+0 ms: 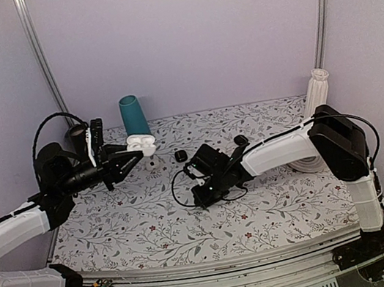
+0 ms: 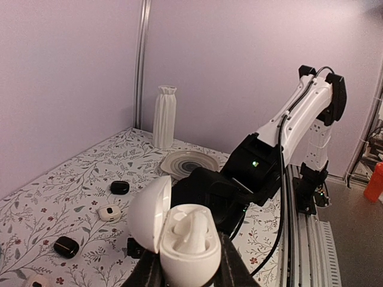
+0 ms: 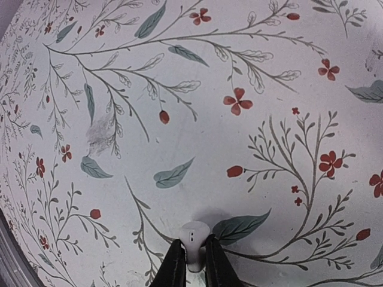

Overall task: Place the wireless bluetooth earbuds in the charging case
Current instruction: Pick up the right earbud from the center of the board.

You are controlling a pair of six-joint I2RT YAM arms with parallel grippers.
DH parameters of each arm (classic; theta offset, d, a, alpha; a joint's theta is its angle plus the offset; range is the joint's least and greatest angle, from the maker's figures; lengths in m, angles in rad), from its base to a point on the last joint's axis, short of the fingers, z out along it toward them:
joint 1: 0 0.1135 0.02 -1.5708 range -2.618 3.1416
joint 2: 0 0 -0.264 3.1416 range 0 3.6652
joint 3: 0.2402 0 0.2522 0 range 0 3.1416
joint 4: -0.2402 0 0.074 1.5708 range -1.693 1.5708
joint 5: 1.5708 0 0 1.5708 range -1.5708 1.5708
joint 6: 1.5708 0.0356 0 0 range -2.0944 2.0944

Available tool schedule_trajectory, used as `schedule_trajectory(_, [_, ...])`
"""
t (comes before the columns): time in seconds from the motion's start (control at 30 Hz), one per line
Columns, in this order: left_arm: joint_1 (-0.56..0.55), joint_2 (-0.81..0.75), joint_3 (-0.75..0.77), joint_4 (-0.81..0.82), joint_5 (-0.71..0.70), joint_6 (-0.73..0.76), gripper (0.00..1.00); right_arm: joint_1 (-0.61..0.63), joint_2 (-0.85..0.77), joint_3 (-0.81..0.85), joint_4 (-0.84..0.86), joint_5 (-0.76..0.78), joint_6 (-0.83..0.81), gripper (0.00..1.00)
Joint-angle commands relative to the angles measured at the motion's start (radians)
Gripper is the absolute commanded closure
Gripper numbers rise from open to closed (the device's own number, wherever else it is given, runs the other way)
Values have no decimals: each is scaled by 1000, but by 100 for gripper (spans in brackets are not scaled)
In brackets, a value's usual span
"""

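My left gripper (image 2: 187,272) is shut on the base of the white charging case (image 2: 185,248) and holds it in the air over the back left of the table (image 1: 141,144). The hinged lid (image 2: 149,212) stands open to the left. One white earbud (image 2: 192,230) sits inside the case. In the right wrist view, a second white earbud (image 3: 194,238) lies on the flowered cloth. My right gripper (image 3: 195,263) is down at the cloth, and its two black fingertips (image 3: 175,267) press the earbud's stem from both sides. From above, the right gripper (image 1: 203,197) hides that earbud.
A teal cup (image 1: 134,116) stands at the back. A white ribbed vase (image 2: 164,116) and a round ringed plate (image 2: 190,161) are at the back right. Small black lumps (image 1: 181,156) (image 1: 240,139) and a white dark-centred piece (image 2: 109,212) lie on the cloth.
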Motion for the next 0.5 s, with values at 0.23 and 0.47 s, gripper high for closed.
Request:
schedule_trajectory(0.23, [12,16,-6,25,13,-2,100,3,-36,40,-4,23,-11,97])
schedule_trajectory(0.47, [11,53,0,53,66,7,100,-9,-184,-81,44,28,-41,97])
